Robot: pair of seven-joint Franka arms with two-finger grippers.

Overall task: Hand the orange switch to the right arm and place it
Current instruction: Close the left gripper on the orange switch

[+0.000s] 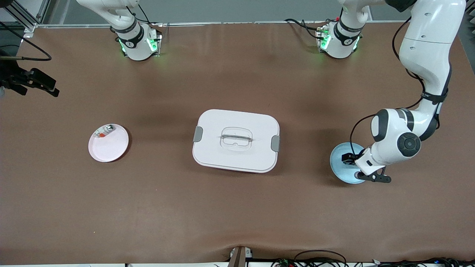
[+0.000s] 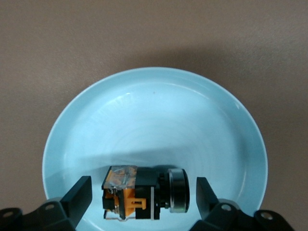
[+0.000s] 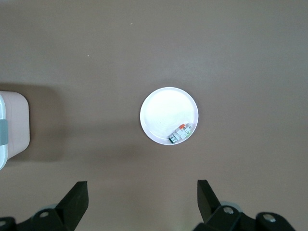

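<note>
Front view shows a brown tabletop point(image 1: 237, 207) under even light, its covering slightly rippled at the edge nearest the camera, where cables trail. Grey framing and a pale wall strip run along the edge by the 2 arm bases. A white lidded box point(image 1: 236, 140) with grey clips and a recessed handle sits mid-table. Toward the right arm's end lies a pink plate point(image 1: 108, 143) holding a small silvery-clear part with red-orange bits point(image 1: 104, 131).

Toward the left arm's end, the left gripper point(image 2: 143, 192) is low over a light blue plate point(image 2: 154, 120), its jaws apart with a finger on each side of the orange switch point(image 2: 144, 191), clear gaps showing on both sides. The switch lies on its side in the plate, near the middle. Its long axis runs straight across the gap between the jaws: the round cap points toward one finger, the orange body toward the other.

The right gripper point(image 3: 142, 197) waits high over the tabletop, jaws wide apart and holding nothing; the pink plate point(image 3: 169, 115) lies well below it, with the box corner point(image 3: 12, 126) off to one side.
</note>
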